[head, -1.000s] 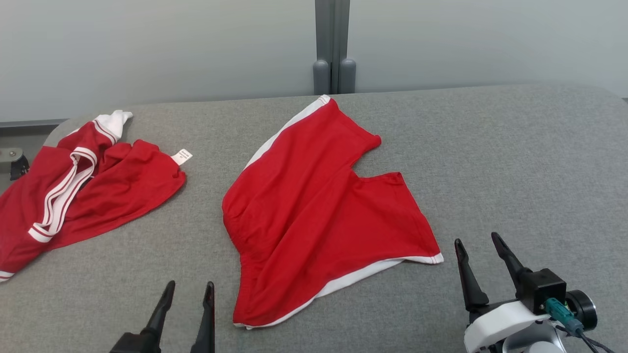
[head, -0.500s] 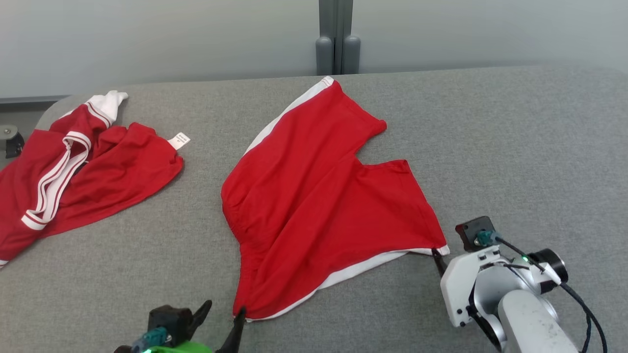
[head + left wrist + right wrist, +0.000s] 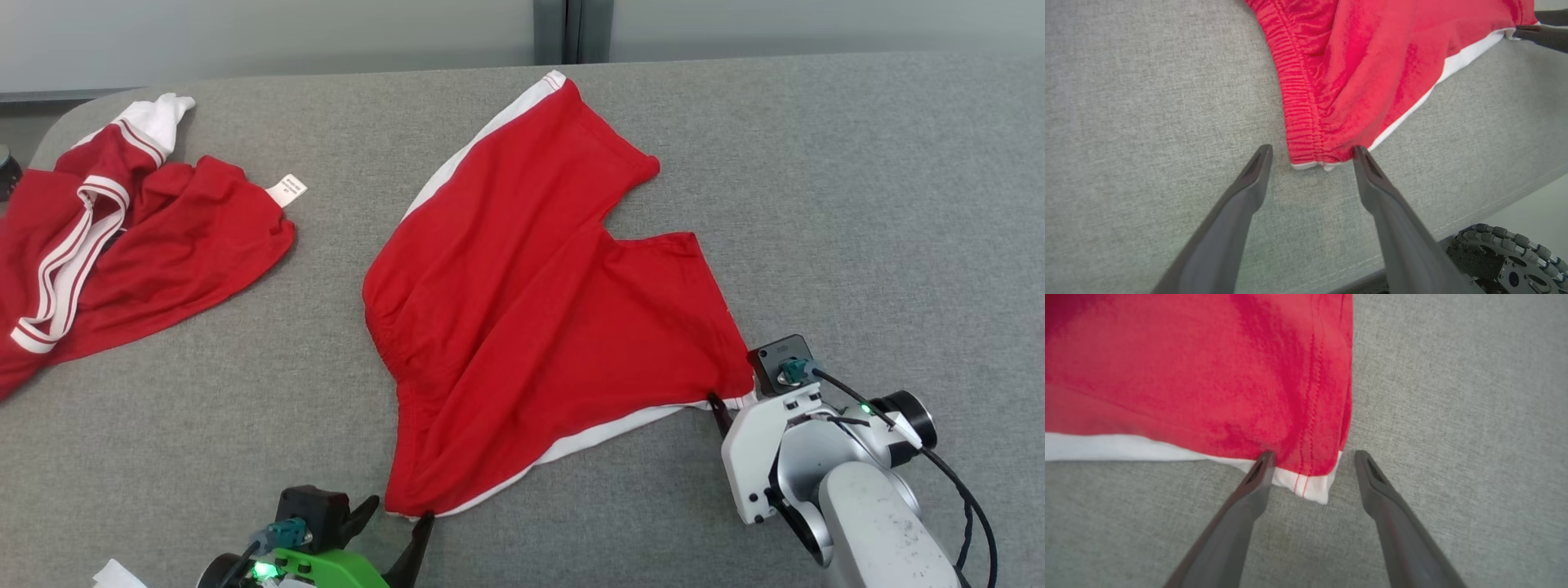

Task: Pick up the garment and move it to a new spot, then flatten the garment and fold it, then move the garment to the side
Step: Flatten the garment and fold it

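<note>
The red shorts (image 3: 539,310) lie spread on the grey bench (image 3: 857,204), roughly at its middle, with their long axis running diagonally: the elastic waistband sits at the near-left end and the two leg openings point away and to the right. A white stripe runs along each outer side seam, one on the far-left edge and one on the near edge. The farther leg reaches toward the back edge of the bench, while the nearer leg ends at a white-trimmed corner on the right. The left pincer (image 3: 1310,153) stands open at the near waistband corner of the shorts, its two dark fingers spread either side of that corner, one tip touching the red cloth and the other resting on bare bench just beside it. The right pincer (image 3: 1310,457) is likewise released, fingers apart around the white-hemmed corner of the nearer leg, with one tip on the hem and the other on the bench just past the shorts' edge. A second red garment (image 3: 122,237) with white striped trim lies crumpled well to the left of the shorts, a small white label at its edge.
</note>
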